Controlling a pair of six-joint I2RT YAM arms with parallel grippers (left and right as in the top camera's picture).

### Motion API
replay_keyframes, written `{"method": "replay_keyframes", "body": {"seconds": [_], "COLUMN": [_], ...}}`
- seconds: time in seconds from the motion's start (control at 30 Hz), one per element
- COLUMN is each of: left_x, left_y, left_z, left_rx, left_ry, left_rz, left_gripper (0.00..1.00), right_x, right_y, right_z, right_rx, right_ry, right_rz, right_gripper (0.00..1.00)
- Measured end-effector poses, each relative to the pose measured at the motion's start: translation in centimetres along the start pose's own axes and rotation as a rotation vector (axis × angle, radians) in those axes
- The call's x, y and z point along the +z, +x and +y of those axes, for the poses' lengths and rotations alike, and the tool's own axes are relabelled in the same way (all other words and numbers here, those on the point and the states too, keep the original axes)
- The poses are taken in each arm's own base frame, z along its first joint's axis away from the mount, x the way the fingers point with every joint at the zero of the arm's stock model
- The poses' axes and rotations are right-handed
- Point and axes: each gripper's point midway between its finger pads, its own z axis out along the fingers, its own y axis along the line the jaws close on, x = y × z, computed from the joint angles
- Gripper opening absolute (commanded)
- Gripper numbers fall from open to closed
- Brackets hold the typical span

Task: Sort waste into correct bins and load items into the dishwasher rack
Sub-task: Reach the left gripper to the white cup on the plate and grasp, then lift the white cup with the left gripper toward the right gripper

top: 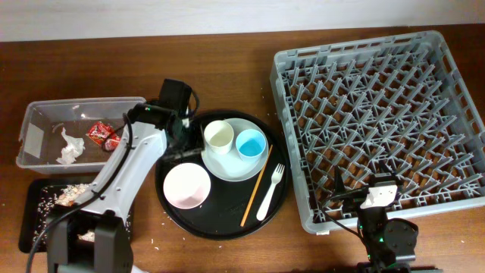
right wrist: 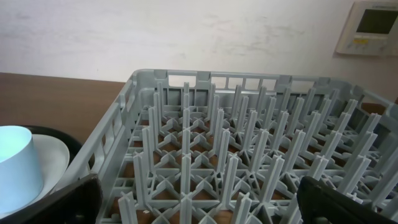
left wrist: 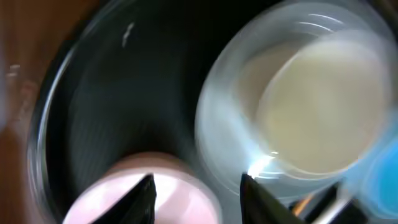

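The white cup [top: 218,136] and light blue cup [top: 250,144] stand on the pale plate [top: 236,165] in the round black tray. The pinkish bowl [top: 186,185], white fork [top: 270,191] and wooden stick [top: 255,189] lie there too. My left gripper [top: 183,147] is open and empty above the tray's left side, between the bowl [left wrist: 124,193] and the white cup [left wrist: 317,112]; its wrist view [left wrist: 198,190] is blurred. My right gripper [top: 377,199] is open and empty [right wrist: 199,208] over the front edge of the grey dishwasher rack [top: 379,114]. The carrot is not visible.
The clear tub [top: 45,114] at the left holds the red wrapper [top: 102,134] and the white tissue [top: 70,148]. The flat black tray [top: 34,220] at the front left holds rice scraps [top: 72,193], partly under my left arm. The rack [right wrist: 249,124] holds no dishes.
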Motion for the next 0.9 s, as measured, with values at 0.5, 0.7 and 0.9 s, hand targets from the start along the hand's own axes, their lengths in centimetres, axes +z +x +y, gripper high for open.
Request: {"method": "replay_keyframes", "body": {"seconds": [0.5, 0.7, 0.9], "left_x": [2.6, 2.8, 4.4], "left_y": [-2.2, -2.3, -1.6], "left_z": [-3.9, -4.2, -3.6], "left_rx": [-0.006, -0.009, -0.022], "left_ry": [0.117, 0.121, 0.091], "left_rz": [-0.06, -0.064, -0.015], "left_gripper": [0.34, 0.22, 0.01], "right_x": [0.0, 0.0, 0.0], "right_y": [0.0, 0.0, 0.0], "right_z": [0.0, 0.0, 0.0], "right_rx": [0.0, -0.001, 0.0], "right_ry": [0.0, 0.0, 0.0], "right_rz": [0.0, 0.0, 0.0], "right_gripper": [0.99, 0.99, 0.99]}}
